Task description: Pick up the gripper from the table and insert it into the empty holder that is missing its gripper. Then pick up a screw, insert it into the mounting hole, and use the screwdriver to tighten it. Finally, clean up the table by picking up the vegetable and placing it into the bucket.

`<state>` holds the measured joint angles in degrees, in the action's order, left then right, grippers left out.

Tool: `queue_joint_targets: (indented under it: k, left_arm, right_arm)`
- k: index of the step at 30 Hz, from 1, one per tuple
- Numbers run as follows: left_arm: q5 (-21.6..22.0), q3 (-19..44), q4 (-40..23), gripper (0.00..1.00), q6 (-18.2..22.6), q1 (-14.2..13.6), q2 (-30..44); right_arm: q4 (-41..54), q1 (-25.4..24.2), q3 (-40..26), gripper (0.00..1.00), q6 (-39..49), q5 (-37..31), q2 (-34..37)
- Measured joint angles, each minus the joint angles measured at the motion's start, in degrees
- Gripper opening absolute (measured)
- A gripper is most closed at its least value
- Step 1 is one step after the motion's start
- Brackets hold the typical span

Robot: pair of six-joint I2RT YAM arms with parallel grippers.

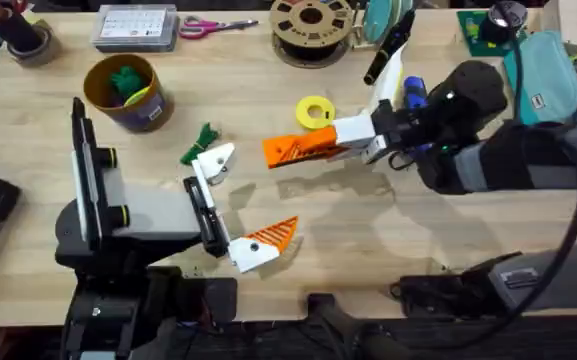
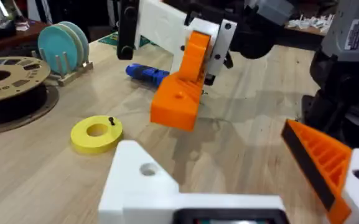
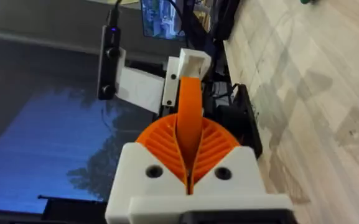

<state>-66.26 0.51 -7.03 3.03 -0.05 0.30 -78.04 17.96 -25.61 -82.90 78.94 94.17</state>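
A: Holding the gripper clamped in the right gripper, above mid-table.

B: Line it up squarely with the holder (left gripper spread wide) before sliding in.

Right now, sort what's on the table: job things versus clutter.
Job: orange tip, holder, screwdriver, screw, vegetable, bucket.
Clutter: scissors, spool, parts box, plate rack.
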Motion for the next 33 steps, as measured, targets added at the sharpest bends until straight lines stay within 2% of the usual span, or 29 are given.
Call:
queue_joint_targets:
  k: [8,21,33]
  left_arm:
    - [0.00,0.00,0.00,0.985,0.00,0.00,0.02]
    - [0.00,0.00,0.00,0.985,0.00,0.00,0.00]
    - [0.00,0.00,0.00,0.985,0.00,0.00,0.01]
  right_arm:
    - [-3.09,2.50,0.00,0.010,0.19,0.00,4.85]
    - [-5.31,6.41,-0.09,0.009,-0.97,0.00,4.90]
    - [-5.31,8.50,-3.18,0.009,-2.81,-0.04,4.90]
